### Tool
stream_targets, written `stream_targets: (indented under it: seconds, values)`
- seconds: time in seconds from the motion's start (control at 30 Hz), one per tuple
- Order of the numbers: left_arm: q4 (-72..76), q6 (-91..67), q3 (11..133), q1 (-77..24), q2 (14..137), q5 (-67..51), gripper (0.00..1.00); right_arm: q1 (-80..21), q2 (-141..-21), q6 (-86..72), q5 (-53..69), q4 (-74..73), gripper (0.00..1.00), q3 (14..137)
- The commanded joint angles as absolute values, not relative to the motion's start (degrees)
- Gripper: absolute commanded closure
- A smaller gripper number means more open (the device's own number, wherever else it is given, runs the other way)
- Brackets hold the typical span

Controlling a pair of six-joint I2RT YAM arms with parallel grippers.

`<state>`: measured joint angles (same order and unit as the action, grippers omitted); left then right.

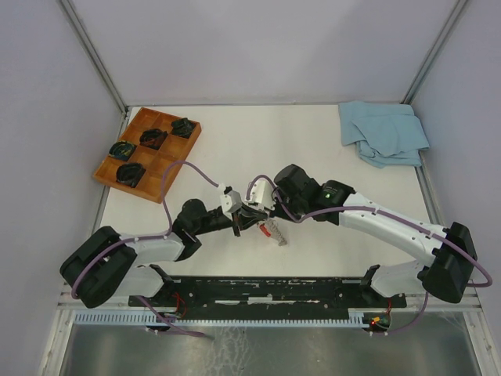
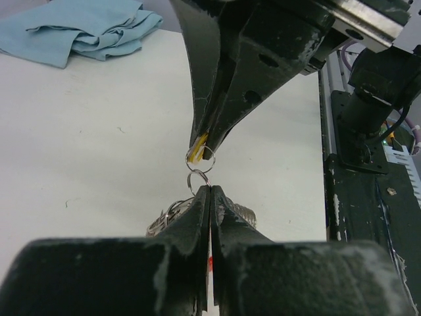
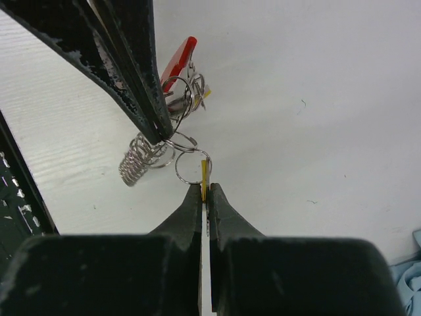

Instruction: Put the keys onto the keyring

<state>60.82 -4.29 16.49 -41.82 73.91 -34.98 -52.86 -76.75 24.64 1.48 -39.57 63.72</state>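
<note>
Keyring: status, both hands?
Left hand shut on small thin silver metal keyring. Right hand shut on small yellow-headed key, at the keyring. Linked yet: cannot tell. Nothing blocking.

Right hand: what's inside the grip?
The right hand is shut on the yellow key, with only the key's thin edge showing. The rest of the key is hidden inside the grip.

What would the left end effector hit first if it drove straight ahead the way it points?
Most likely the small ring on the yellow-headed key, pinched in the right end effector directly ahead. The gap looks very short, though depth is unclear.
</note>
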Motion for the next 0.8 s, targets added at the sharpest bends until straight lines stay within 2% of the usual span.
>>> stream_targets:
  seconds: [0.0, 0.33, 0.77]
  values:
    - [65.0, -4.5, 17.6, -42.2, 74.3, -34.7, 0.94, -52.8, -74.7, 24.0, 3.1, -36.5, 0.99, 65.4]
    - [65.1, -6.2, 19.2, -43.6, 76.0, -34.2, 0.72, -54.6, -75.4, 22.3, 4.0, -35.3, 1.00, 66.1]
    - [58.9, -4.1, 19.2, -44.3, 74.3, -24.6, 0.61, -55.5, -75.6, 21.3, 3.2, -35.5, 0.99, 66.8]
